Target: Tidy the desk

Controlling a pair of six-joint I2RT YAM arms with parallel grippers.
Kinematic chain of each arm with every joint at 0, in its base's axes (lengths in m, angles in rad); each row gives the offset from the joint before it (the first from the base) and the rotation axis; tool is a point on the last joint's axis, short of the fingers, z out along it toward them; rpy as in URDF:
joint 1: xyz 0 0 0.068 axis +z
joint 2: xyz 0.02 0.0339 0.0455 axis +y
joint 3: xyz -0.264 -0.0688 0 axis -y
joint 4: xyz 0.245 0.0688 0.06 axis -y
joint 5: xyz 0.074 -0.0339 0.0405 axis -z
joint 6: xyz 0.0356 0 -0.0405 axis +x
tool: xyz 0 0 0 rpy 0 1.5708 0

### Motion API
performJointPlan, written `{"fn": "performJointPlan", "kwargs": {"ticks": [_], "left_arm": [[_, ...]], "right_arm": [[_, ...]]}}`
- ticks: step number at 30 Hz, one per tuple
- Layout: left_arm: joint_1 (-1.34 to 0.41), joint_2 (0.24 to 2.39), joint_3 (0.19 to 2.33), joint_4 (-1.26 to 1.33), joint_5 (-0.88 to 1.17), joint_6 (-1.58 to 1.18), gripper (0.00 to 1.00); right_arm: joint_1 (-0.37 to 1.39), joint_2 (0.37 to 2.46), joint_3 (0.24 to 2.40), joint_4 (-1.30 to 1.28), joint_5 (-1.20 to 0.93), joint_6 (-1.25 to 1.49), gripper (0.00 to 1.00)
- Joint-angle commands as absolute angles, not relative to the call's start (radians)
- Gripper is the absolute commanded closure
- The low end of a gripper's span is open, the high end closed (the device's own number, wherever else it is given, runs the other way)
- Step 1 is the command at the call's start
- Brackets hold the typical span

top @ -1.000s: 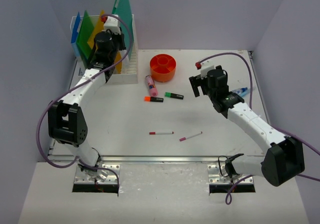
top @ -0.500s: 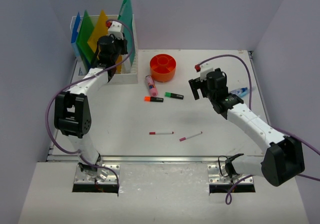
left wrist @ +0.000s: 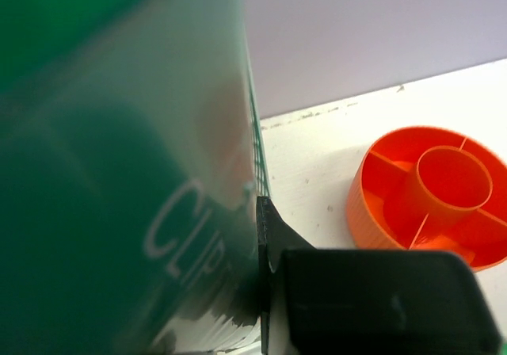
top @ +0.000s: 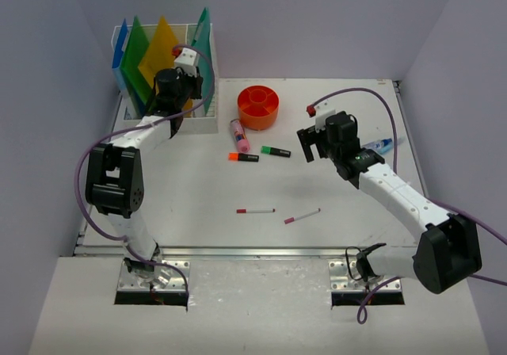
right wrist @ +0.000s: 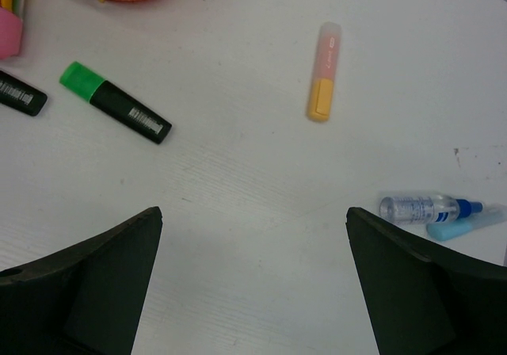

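White desk; dark green folder lettered "CLIP", beside orange tray.

The white desk carries a slotted white rack at the upper left of the overhead view. Just right of it sits an orange round tray, with a pink item below it. Further down lie an orange-capped marker and a green-capped marker. A red pen and a pink pen lie lower centre (apart, not touching). Far right is a small blue-capped bottle. The right wrist view adds a yellow highlighter.
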State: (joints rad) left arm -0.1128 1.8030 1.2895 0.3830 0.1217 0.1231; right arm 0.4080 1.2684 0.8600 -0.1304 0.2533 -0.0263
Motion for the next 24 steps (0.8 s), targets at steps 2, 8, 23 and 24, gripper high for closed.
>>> {"fn": "performJointPlan", "kwargs": {"ticks": [2, 8, 23, 24], "left_arm": [[-0.090, 1.801, 1.273, 0.465, 0.157, 0.098, 1.00], [-0.084, 1.783, 1.332, 0.364, 0.148, 0.066, 0.70], [-0.032, 1.467, 1.560, -0.147, 0.254, -0.042, 0.14], [-0.022, 1.429, 1.549, -0.203, 0.286, -0.028, 0.14]], "right_arm": [[0.405, 1.272, 0.864, -0.142, 0.213, 0.027, 0.01], [0.405, 1.261, 0.892, -0.187, 0.168, 0.038, 0.01], [0.370, 1.194, 0.903, -0.243, -0.010, -0.067, 0.01], [0.369, 1.192, 0.902, -0.255, -0.037, -0.082, 0.01]]}}
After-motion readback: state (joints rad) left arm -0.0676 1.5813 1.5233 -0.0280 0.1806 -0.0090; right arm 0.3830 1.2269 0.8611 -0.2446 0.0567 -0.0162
